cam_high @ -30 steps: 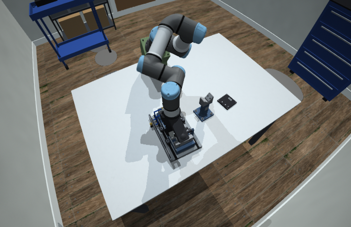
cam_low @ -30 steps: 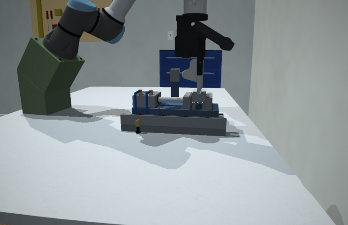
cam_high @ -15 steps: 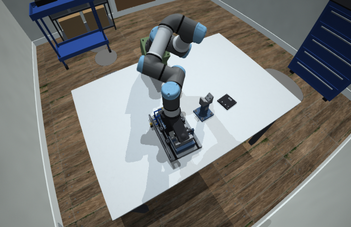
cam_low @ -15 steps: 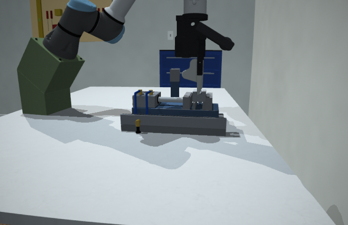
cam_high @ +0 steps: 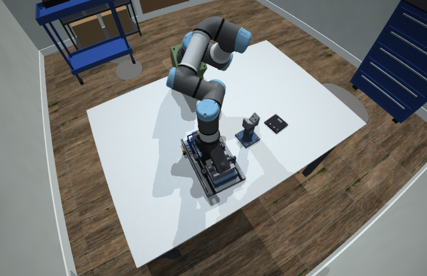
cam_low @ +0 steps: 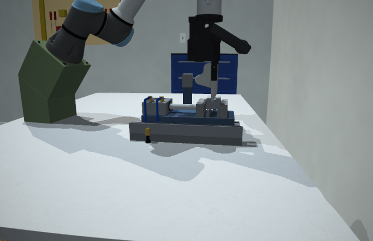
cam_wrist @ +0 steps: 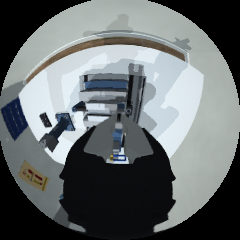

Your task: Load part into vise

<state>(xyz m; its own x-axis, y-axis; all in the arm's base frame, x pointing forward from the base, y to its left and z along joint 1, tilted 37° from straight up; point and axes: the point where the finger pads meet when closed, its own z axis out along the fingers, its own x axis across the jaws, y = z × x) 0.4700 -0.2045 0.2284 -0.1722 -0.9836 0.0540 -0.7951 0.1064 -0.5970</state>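
The vise (cam_low: 187, 119) (cam_high: 225, 179) stands open. The part (cam_low: 211, 104), a grey block, lies between the rod-side jaw (cam_low: 200, 108) and the fixed jaw (cam_low: 223, 110). A notch shows in its top, where the fingertips are. It looks close to the fixed jaw, with a gap on the rod side; exact contact cannot be told. My gripper (cam_low: 213, 98) (cam_wrist: 118, 113) is shut with nothing held, pointing down, its tips low at the part's top. The work stop and the part's end against it are not clear. The infeed plate (cam_high: 275, 123) (cam_wrist: 45, 120) holds no part.
The V-block (cam_high: 251, 121) (cam_low: 187, 80) stands on its blue post beside the vise. The air cylinder (cam_low: 155, 108) with blue hoses and its rod (cam_low: 182, 106) lie on the robot-base side. Frame rails (cam_low: 185, 131) run along the vise.
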